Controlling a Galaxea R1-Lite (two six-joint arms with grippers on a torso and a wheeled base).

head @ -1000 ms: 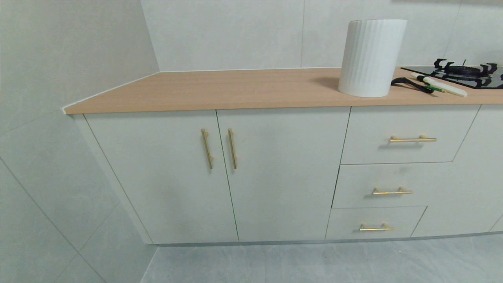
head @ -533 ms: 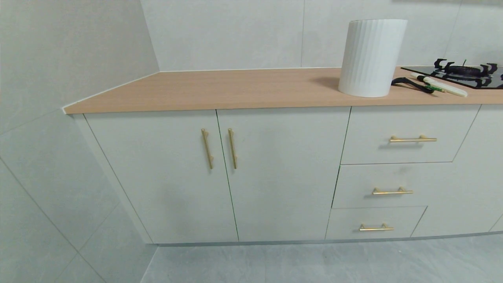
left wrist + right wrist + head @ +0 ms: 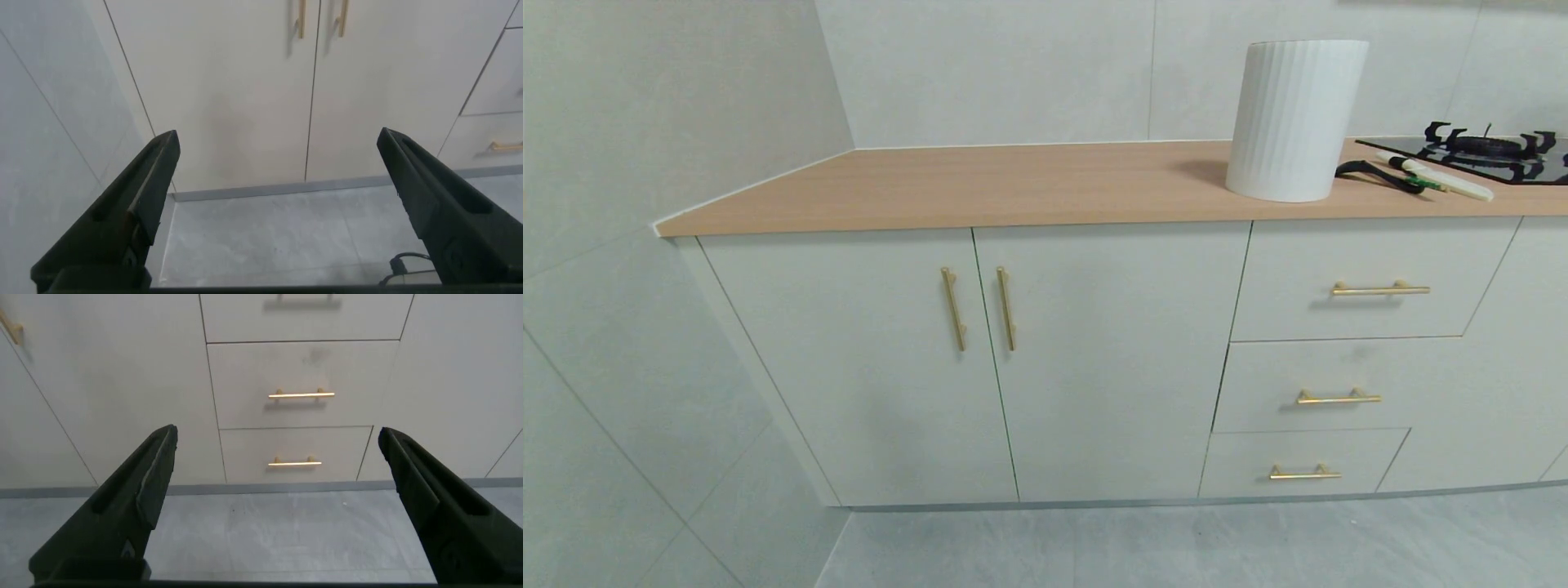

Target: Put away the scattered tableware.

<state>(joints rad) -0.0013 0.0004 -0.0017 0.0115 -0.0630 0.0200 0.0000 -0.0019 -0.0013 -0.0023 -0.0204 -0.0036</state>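
Note:
A tall white ribbed container (image 3: 1294, 118) stands on the wooden countertop (image 3: 980, 188) toward the right. Just right of it lie utensils: a black-handled one (image 3: 1372, 174) and a white-handled one (image 3: 1441, 181) with green marks. My left gripper (image 3: 278, 163) is open and held low, facing the double cabinet doors (image 3: 315, 90) and the floor. My right gripper (image 3: 278, 457) is open too, low in front of the drawers (image 3: 302, 384). Nothing is between either pair of fingers.
A black gas hob (image 3: 1486, 151) sits at the counter's far right. Below are two doors with gold handles (image 3: 978, 309) and three drawers with gold handles (image 3: 1380, 288). Tiled walls close the left side and back; grey floor (image 3: 1176, 547) lies in front.

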